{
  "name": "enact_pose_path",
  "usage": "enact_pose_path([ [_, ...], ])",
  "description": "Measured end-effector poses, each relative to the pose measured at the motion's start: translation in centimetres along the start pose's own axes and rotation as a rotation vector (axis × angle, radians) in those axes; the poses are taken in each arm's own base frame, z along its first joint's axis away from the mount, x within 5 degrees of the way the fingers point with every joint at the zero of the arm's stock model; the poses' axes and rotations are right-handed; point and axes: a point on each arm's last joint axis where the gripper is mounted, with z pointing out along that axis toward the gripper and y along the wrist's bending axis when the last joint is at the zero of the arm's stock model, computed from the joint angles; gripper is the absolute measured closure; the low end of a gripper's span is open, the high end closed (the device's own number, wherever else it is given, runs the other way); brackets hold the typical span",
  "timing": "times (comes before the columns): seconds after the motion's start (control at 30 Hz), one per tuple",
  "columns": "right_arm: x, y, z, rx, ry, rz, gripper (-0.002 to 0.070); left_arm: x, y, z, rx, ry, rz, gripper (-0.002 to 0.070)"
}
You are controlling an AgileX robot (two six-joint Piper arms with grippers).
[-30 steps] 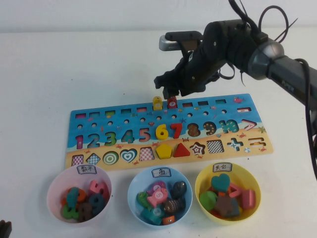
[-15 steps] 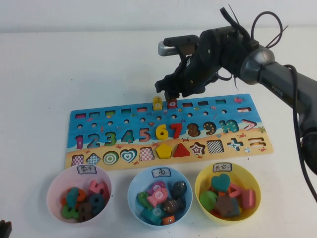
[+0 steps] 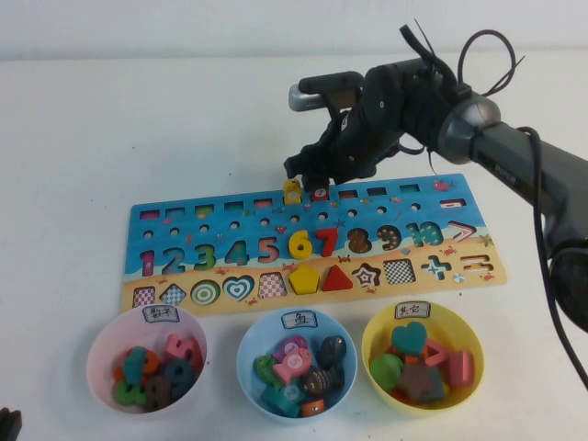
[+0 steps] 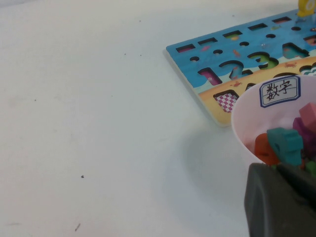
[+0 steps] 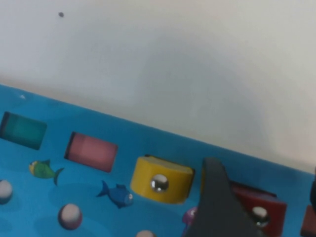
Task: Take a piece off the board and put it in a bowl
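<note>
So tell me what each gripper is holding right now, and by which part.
Nothing. The right gripper is open above the small red wooden fish piece on the board. The left gripper is by the pink bowl.

Board laid across the worktop, three bowls in a row before it.

The board (image 3: 312, 243) is laid lengthwise on the worktop (image 3: 138, 119). The piece (image 3: 319, 193) is stood at the board's far edge, just right of the similar block (image 3: 292, 191). The right claw (image 3: 308, 175) is held over both, open. Nearer the robot, the bowl (image 3: 296, 365) is placed between a left bowl (image 3: 147, 358) and a right bowl (image 3: 423, 358). The left claw (image 4: 279, 202) is placed beside the left bowl.
</note>
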Motion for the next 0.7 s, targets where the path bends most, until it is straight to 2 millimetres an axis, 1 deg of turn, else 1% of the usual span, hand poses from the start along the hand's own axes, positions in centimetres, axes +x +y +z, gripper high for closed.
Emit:
enact_pose_path([
  [0.13,0.29,-0.12,0.62,0.002,0.013,-0.003,0.0322,0.0,0.0,0.0,0.0,0.0,0.0,0.068],
  [0.4,0.21,-0.05,0.64,0.001,0.002,-0.009,0.0325,0.0,0.0,0.0,0.0,0.0,0.0,0.068],
  [0.6,0.2,-0.05,0.64,0.001,0.001,-0.009,0.0382,0.0,0.0,0.0,0.0,0.0,0.0,0.068],
  [0.7,0.21,-0.05,0.64,0.001,0.003,-0.009,0.0393,0.0,0.0,0.0,0.0,0.0,0.0,0.068],
])
